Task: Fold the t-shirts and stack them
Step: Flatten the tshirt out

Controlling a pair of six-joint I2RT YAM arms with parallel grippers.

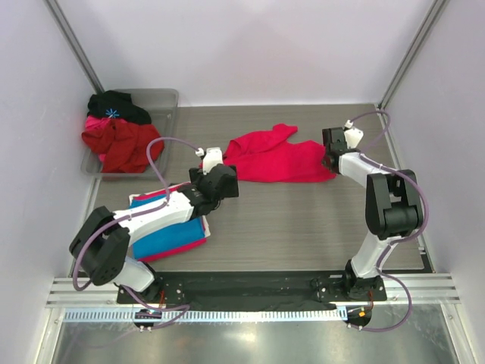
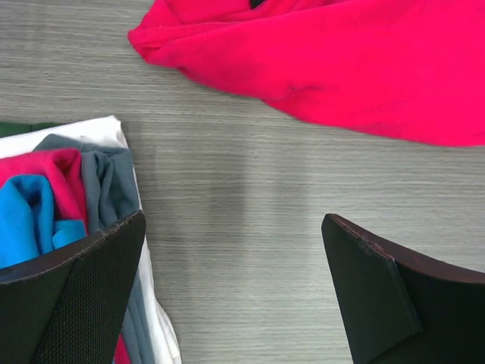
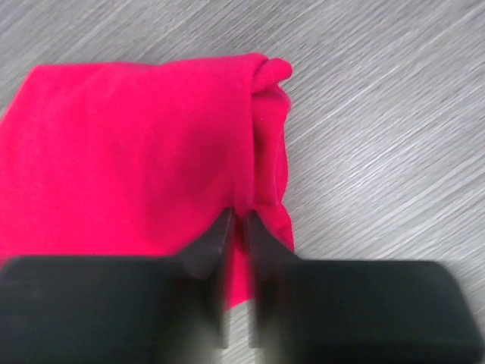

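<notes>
A bright crimson-pink t-shirt (image 1: 276, 158) lies crumpled on the table's middle back; it also shows in the left wrist view (image 2: 364, 68) and the right wrist view (image 3: 129, 152). My right gripper (image 1: 331, 159) (image 3: 237, 221) is shut on that shirt's right edge, pinching a fold low at the table. A folded stack with the bright blue t-shirt (image 1: 170, 236) (image 2: 23, 220) and a pink-red t-shirt (image 2: 53, 171) lies at the left. My left gripper (image 1: 221, 182) (image 2: 233, 227) is open and empty above bare table between the stack and the crimson-pink shirt.
A clear bin (image 1: 168, 102) at the back left holds dark red, black and pink clothes (image 1: 121, 144). Grey and white cloth layers (image 2: 114, 182) show at the stack's edge. White walls and frame posts close in the back and sides.
</notes>
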